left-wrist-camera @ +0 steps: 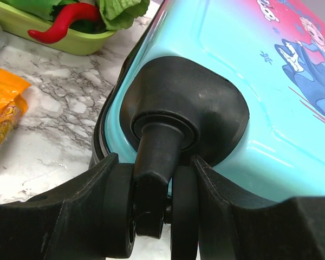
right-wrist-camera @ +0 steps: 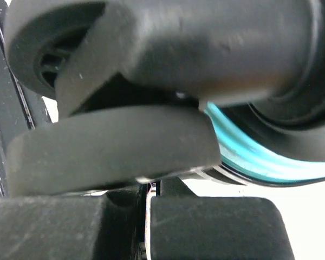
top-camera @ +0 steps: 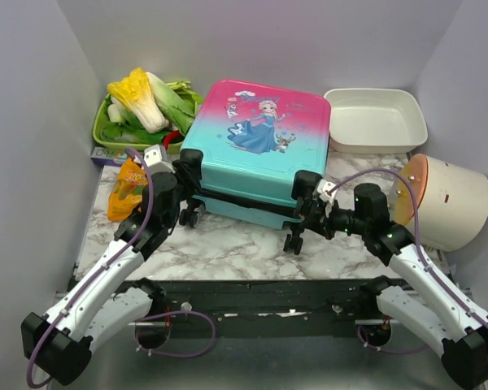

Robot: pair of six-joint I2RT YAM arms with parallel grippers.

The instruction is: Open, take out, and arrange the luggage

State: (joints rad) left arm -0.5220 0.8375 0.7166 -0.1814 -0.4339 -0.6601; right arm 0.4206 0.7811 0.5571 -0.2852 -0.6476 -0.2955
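Luggage (top-camera: 256, 150) flat, print up; long axis front-back, wheels (top-camera: 192, 215) nearest.

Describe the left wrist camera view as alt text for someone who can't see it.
The left end effector clamps its two black fingers around the twin-wheeled caster at a corner of the teal luggage. Behind, on the marble table, sit a green tray of vegetables and an orange packet.

The luggage (top-camera: 252, 166) is glossy hard plastic, its wheels (left-wrist-camera: 185, 212) matt black, the table (top-camera: 228, 244) smooth marble-patterned.
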